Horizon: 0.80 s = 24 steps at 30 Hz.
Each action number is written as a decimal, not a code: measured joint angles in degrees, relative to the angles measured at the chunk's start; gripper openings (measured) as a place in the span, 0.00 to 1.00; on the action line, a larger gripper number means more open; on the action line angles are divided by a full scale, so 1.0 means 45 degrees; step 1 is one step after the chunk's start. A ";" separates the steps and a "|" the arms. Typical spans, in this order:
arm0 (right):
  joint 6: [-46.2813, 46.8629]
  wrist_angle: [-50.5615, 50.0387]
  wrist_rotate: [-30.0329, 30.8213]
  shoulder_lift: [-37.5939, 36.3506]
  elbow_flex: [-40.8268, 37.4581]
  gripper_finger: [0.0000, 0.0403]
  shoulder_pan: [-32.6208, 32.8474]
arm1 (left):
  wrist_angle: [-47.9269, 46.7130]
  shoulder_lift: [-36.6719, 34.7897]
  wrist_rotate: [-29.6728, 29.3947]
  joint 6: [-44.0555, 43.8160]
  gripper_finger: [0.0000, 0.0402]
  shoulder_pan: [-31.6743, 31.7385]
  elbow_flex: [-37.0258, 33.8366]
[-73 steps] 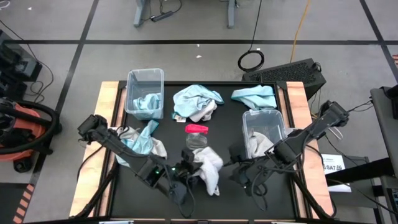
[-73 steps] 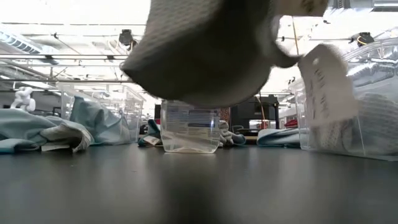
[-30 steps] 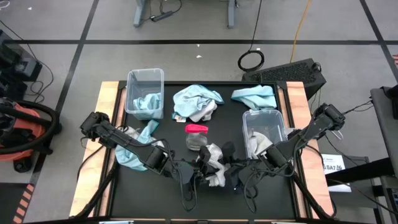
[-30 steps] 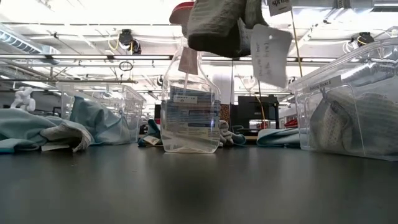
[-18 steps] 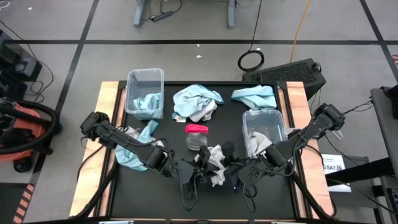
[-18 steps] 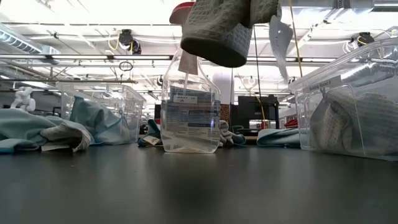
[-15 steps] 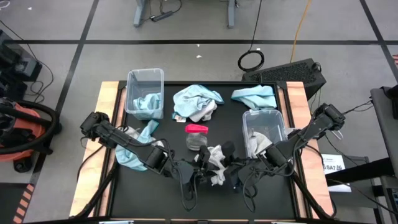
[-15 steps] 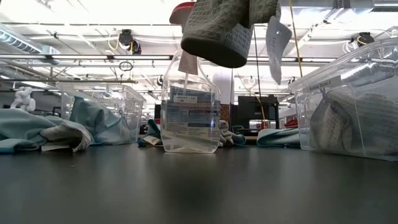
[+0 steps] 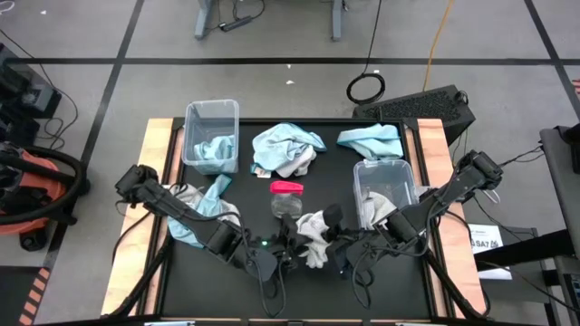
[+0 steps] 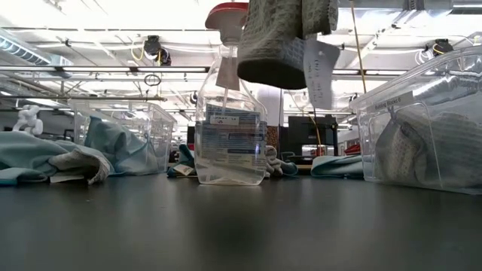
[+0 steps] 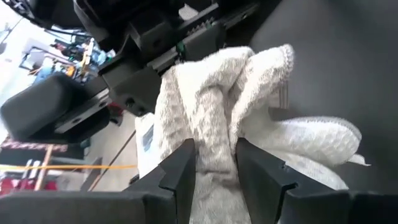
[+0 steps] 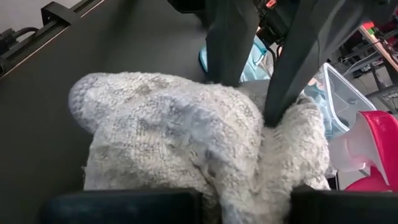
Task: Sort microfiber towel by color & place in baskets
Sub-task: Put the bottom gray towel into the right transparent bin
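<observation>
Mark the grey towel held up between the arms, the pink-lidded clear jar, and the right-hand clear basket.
grey knit microfiber towel [image 9: 313,237], high view, middle of its bunched cloth.
clear jar with pink lid [image 9: 286,188], high view, on the lid.
right clear plastic basket [image 9: 384,166], high view, far rim.

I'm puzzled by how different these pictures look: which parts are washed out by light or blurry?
Low view: the ceiling lights blow the background nearly white, so the hanging grey towel reads dark against it and the jar pale, and the near tabletop is soft. Left wrist view: bright daylight bleaches one corner. Right wrist view: the pink lid is blurred.
</observation>
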 joint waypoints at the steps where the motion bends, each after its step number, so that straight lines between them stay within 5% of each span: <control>1: 0.0000 -0.0034 0.0045 0.0000 0.0002 0.09 0.0002 | -0.0056 0.0000 -0.0223 0.0000 0.30 -0.0054 0.0000; 8: 0.0356 -0.0929 0.0508 -0.0062 0.0005 0.09 0.0058 | -0.1584 -0.0099 -0.1161 -0.0947 0.30 -0.0188 0.0000; 24: 0.0636 -0.1905 0.1680 -0.0927 0.0015 0.09 0.0167 | -0.6925 -0.0871 -0.0832 -0.6014 0.30 -0.0192 -0.0010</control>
